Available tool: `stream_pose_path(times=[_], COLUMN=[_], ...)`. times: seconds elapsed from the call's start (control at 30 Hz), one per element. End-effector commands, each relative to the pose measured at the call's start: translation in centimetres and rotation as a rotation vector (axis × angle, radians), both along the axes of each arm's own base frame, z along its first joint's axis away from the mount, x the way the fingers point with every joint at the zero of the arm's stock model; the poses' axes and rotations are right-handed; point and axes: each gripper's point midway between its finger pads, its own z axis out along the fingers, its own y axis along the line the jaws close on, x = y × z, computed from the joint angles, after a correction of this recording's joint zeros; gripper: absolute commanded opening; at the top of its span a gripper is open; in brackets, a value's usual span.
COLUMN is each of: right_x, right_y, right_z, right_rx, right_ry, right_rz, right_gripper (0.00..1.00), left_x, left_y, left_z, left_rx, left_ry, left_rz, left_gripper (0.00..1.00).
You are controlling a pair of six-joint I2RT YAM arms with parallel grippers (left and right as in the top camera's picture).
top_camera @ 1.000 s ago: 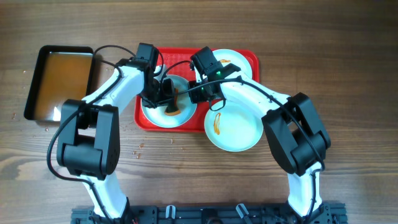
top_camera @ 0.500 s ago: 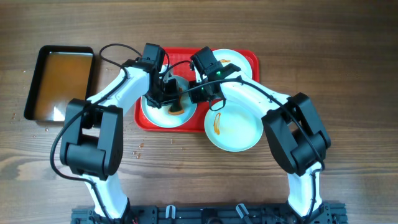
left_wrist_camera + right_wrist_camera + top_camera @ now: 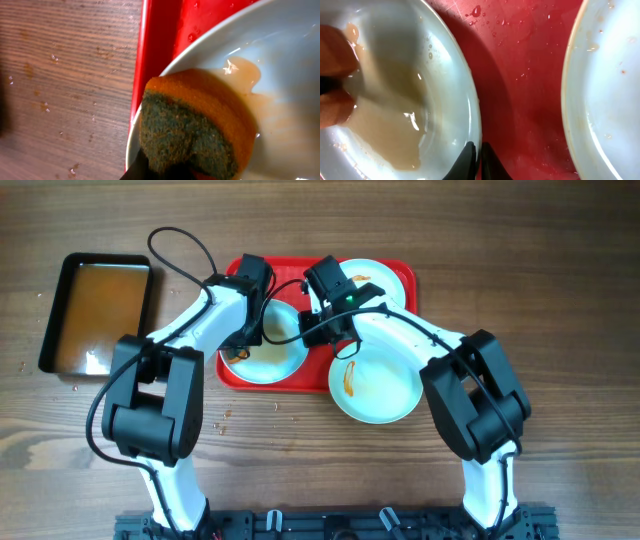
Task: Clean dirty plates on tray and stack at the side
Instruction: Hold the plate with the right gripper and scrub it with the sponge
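Observation:
The red tray [image 3: 322,370] holds a pale plate [image 3: 280,352] at its left, wet with thin brown liquid. My left gripper [image 3: 243,345] is shut on an orange and green sponge [image 3: 195,125], pressed on that plate's left rim [image 3: 280,75]. My right gripper [image 3: 476,152] is shut on the same plate's right rim [image 3: 410,90]; it also shows in the overhead view [image 3: 313,330]. A second plate [image 3: 380,275] with a sauce smear lies at the tray's back right. A third smeared plate [image 3: 378,385] lies over the tray's front right edge.
A black tray of brownish water [image 3: 95,310] stands on the wooden table to the left. Crumbs and droplets lie on the wood left of the red tray [image 3: 160,45]. Another plate's edge [image 3: 605,100] lies close right of my right fingers.
My left gripper has dragged the sponge from the middle of the left plate to its left rim. The orange smear there is now a thin wet film. The right arm stayed put.

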Motion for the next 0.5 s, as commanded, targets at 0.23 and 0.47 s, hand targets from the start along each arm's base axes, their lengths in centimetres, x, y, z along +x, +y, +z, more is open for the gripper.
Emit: stream_pose_path(times=[0.23,0.47], right_x=[0.2,0.4], right_y=[-1.1,-1.0], right_z=[-1.0,-0.9], right_rx=[-0.042,-0.036], right_ry=[0.007,0.003], right_rz=[-0.022,-0.028], right_gripper=[0.06,0.06], left_x=[2.1,0.2], left_y=[-6.0,-8.4], left_z=[4.4,0.6], left_rx=[-0.419,-0.543], left_ry=[-0.162,-0.019], left_rz=[0.025,0.028], left_gripper=[0.04,0.04])
